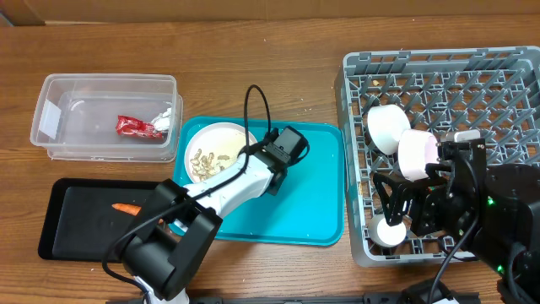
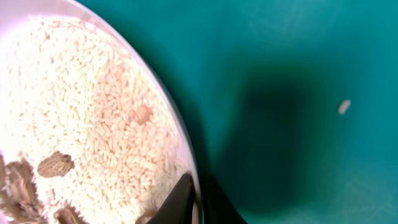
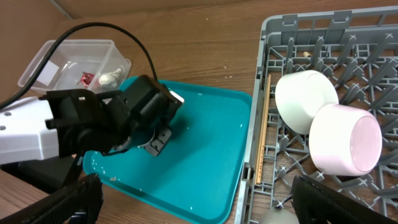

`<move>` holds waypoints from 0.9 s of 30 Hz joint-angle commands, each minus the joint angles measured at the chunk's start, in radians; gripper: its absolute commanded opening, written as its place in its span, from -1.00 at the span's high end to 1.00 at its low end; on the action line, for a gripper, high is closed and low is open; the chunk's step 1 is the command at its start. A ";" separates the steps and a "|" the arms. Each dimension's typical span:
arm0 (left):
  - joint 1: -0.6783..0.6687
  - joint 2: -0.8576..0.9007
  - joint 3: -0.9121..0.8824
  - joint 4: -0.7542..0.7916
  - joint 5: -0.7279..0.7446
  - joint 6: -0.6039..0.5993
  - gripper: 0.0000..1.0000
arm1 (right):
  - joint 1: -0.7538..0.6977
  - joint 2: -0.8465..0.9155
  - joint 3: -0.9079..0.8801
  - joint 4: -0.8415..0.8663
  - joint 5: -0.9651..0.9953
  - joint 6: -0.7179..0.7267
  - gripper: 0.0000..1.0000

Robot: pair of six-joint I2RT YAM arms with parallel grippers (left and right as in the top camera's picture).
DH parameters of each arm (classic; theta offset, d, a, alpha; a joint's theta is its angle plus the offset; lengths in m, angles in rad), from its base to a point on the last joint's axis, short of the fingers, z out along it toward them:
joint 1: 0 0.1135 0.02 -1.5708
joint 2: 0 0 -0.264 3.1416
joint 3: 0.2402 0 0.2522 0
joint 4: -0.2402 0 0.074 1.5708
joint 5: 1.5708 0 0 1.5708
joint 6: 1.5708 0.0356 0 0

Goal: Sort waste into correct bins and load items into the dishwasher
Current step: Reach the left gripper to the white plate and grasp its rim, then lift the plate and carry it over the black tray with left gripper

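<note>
A white plate [image 1: 211, 127] with peanut-shell scraps [image 1: 205, 160] and rice lies on the teal tray [image 1: 312, 203]. My left gripper [image 1: 258, 157] is shut on the plate's right rim; the left wrist view shows its jaws [image 2: 199, 202] pinching the rim [image 2: 177, 118] beside the shells [image 2: 55, 163]. Two white bowls [image 1: 386, 127] [image 1: 418, 154] lie tipped in the grey rack [image 1: 439, 63]. Chopsticks [image 3: 263, 134] lie along the rack's left edge. My right gripper [image 3: 205, 208] is open and empty above the rack's front left.
The clear tub [image 1: 101, 80] at the back left holds the red wrapper [image 1: 135, 127] and the paper ball [image 1: 166, 118]. The black tray [image 1: 76, 211] at the front left holds the carrot [image 1: 126, 208]. My left arm's cable arches over the teal tray.
</note>
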 commanded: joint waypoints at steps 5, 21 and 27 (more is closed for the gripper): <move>-0.050 0.049 -0.014 -0.005 -0.017 0.018 0.92 | 0.002 -0.006 0.013 0.004 0.006 0.005 -1.00; -0.051 -0.007 0.190 -0.290 0.008 -0.233 0.92 | 0.002 -0.006 0.013 0.004 0.006 0.005 -1.00; -0.051 -0.051 0.250 -0.364 0.006 -0.277 0.92 | 0.002 -0.006 0.013 0.004 0.006 0.005 -1.00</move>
